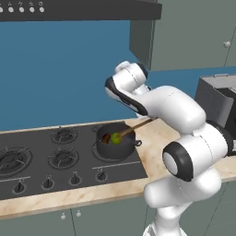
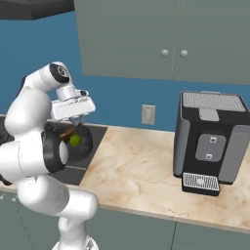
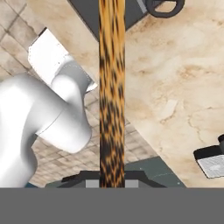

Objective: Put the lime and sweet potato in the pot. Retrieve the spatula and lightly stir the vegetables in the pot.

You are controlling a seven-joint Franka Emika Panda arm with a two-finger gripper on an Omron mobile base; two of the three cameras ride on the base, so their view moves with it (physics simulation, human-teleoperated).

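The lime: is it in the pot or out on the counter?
In. The lime sits inside the pot, below its rim, beside the sweet potato, with the spatula slanting in.

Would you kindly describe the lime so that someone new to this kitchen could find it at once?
Start at the black stovetop set in the marble counter and find the dark pot at its right edge. Inside sits the lime, a bright yellow-green ball beside the reddish-brown sweet potato, below the slanting wooden spatula.

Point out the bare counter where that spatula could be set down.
Free: the marble counter between the stove and the coffee machine. Crowded: the pot, holding the lime, sweet potato and spatula.
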